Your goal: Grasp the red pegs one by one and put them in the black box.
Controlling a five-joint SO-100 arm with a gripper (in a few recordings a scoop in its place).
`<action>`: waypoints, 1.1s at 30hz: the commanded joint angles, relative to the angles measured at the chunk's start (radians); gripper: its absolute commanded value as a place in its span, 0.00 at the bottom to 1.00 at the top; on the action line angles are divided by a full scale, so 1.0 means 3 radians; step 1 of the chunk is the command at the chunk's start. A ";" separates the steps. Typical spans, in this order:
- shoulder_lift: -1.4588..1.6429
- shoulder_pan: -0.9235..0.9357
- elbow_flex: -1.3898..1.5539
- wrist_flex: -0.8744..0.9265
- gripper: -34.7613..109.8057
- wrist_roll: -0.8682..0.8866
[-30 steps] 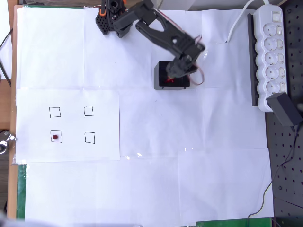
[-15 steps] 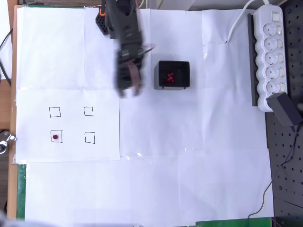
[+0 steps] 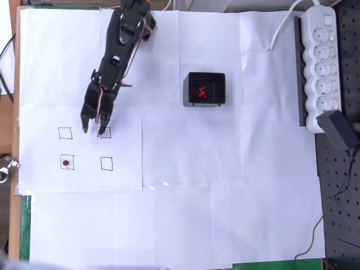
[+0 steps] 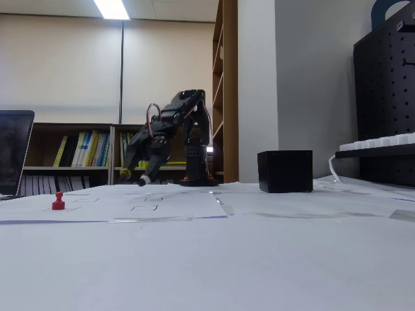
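One red peg (image 3: 66, 163) stands upright in the lower-left drawn square of the paper sheet; the fixed view shows it as a small red peg (image 4: 58, 202) at the left. The black box (image 3: 206, 89) sits mid-table with several red pegs (image 3: 201, 93) inside; in the fixed view its black side (image 4: 284, 171) hides the contents. My gripper (image 3: 93, 131) hangs open and empty above the upper squares, a short way up and to the right of the lone peg. The fixed view shows the gripper (image 4: 134, 178) raised off the paper, fingers pointing down.
A white power strip (image 3: 321, 62) and a black adapter (image 3: 338, 129) lie along the right edge, beside a black pegboard (image 3: 342, 197). The arm's base (image 3: 130, 19) stands at the top. Four drawn squares (image 3: 106, 163) mark the left sheet.
The arm swung from over the black box leftward across the table to above the drawn squares. The gripper now stands open near the lone peg, and the box's pegs are uncovered.
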 commanded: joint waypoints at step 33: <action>0.1641 0.0159 0.2050 -0.0639 0.34 -0.0455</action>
